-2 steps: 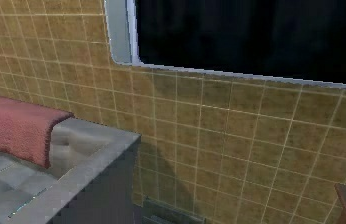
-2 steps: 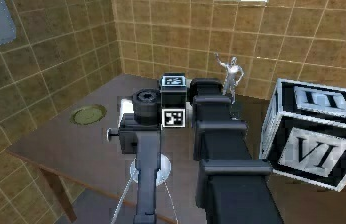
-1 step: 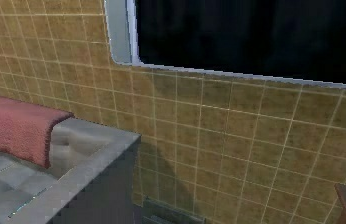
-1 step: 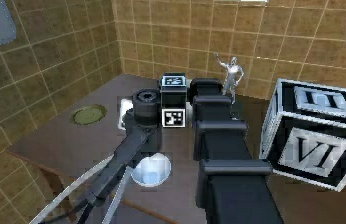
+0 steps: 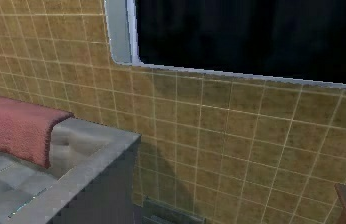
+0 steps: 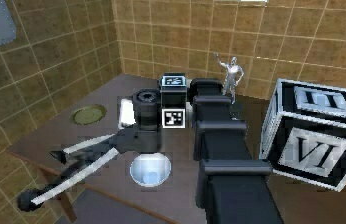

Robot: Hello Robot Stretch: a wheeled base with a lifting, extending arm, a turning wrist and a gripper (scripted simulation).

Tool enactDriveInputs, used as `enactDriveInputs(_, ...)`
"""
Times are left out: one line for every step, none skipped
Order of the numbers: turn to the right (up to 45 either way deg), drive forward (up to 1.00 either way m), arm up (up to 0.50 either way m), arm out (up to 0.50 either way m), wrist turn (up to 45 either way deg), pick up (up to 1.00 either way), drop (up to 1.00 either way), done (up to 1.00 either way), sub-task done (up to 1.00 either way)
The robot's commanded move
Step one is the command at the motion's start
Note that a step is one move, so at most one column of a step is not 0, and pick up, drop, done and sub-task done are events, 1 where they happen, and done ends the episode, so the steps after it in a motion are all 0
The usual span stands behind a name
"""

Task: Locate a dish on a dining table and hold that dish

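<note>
Grasp approach in hand: the pale round dish (image 6: 151, 170) lies near on the dining table (image 6: 111, 92), just left of the arm (image 6: 226, 150), with the gripper (image 6: 46, 177) farther left (whether it holds anything cannot be told), so the next move likely calls for aligning the gripper with that dish.

Table (image 6: 51, 135) dark matt wood; statuette (image 6: 229, 75) shiny silver metal; wall (image 5: 231, 130) tan tile; cloth (image 5: 16, 125) red, ribbed.

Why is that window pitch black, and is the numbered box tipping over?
Forward view: the window shows plain black, though the tiled wall around it is lit. Arm side view: the numbered box leans only in the picture; nothing is tipping.
</note>
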Motion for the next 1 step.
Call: enactDriveInputs(0.0, 0.0, 0.0, 0.0, 45.0, 0.0, 0.0, 0.0, 0.0)
